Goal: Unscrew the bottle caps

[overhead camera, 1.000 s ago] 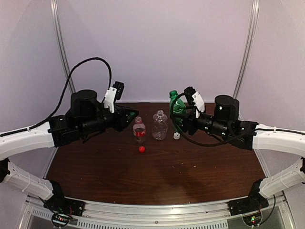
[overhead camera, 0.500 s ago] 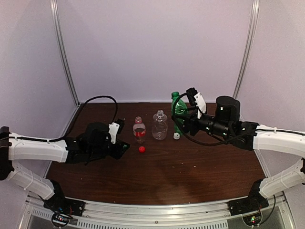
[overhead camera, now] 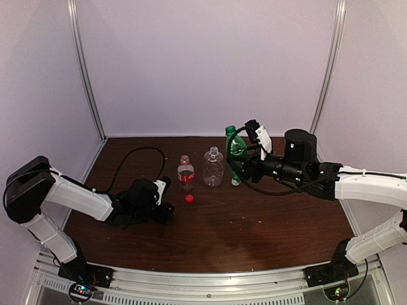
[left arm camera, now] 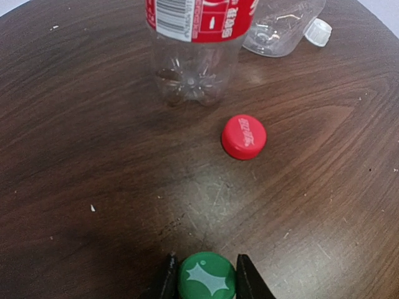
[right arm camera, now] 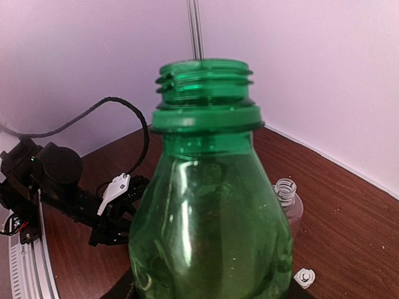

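My left gripper is low over the table, and its jaws sit close on both sides of the green cap. The red cap lies on the table in front of it, by the clear red-label bottle. The wider clear bottle stands beside that one with its neck open. The white cap lies by it. My right gripper is shut on the body of the green bottle, whose mouth is open.
The brown table is walled by pale panels with metal posts at the back corners. The left arm's black cable loops over the table's left part. The left arm also shows in the right wrist view.
My left arm has swung down from beside the bottles to the front left of the table with the green cap. The right arm holds the green bottle in almost the same place.
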Tool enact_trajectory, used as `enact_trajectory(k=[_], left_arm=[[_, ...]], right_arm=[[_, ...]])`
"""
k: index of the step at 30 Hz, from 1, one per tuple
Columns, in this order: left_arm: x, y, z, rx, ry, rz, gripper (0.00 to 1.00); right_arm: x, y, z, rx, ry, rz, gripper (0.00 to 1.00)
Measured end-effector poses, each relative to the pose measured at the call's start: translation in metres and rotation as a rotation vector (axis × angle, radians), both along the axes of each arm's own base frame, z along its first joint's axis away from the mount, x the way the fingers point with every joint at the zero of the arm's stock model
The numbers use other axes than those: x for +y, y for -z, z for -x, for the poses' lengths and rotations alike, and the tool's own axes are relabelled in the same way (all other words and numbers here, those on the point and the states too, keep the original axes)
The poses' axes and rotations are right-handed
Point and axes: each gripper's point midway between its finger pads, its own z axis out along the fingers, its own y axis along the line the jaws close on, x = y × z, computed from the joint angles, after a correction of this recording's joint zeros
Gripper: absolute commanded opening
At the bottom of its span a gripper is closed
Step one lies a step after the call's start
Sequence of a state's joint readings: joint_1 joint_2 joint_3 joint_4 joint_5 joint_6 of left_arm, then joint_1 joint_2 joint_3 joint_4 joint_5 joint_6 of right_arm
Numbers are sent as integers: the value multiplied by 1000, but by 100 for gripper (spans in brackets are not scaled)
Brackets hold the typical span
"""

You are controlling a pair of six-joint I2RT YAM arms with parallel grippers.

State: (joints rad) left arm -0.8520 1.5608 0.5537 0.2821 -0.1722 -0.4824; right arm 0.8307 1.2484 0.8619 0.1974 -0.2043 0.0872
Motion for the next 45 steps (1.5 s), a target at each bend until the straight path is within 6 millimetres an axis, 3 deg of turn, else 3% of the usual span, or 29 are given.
enact_trajectory(k=[7, 16, 22, 27, 35, 38, 42, 45], left_arm=[[1, 11, -2, 7, -14, -14, 38], [4, 10, -4, -3, -27, -21, 65], [5, -9, -2, -23, -21, -2, 76], [-7, -57, 0, -75, 38, 89, 82], [-40, -186, 20, -226, 245, 368, 86], [-51, -224, 33, -260, 337, 451, 86], [-65, -262, 50, -276, 466, 535, 86], [-75, -279, 60, -272, 550, 579, 86]], right_arm=[[1, 1, 0, 2, -2, 2, 38], [2, 4, 0, 8, -6, 7, 38], [3, 5, 0, 9, -12, 7, 38], [8, 8, 5, 19, -55, 8, 41], [25, 13, 24, 36, -204, 0, 43], [33, 21, 34, 54, -282, 8, 43], [46, 30, 47, 72, -371, 24, 44], [56, 31, 60, 72, -433, 29, 45]])
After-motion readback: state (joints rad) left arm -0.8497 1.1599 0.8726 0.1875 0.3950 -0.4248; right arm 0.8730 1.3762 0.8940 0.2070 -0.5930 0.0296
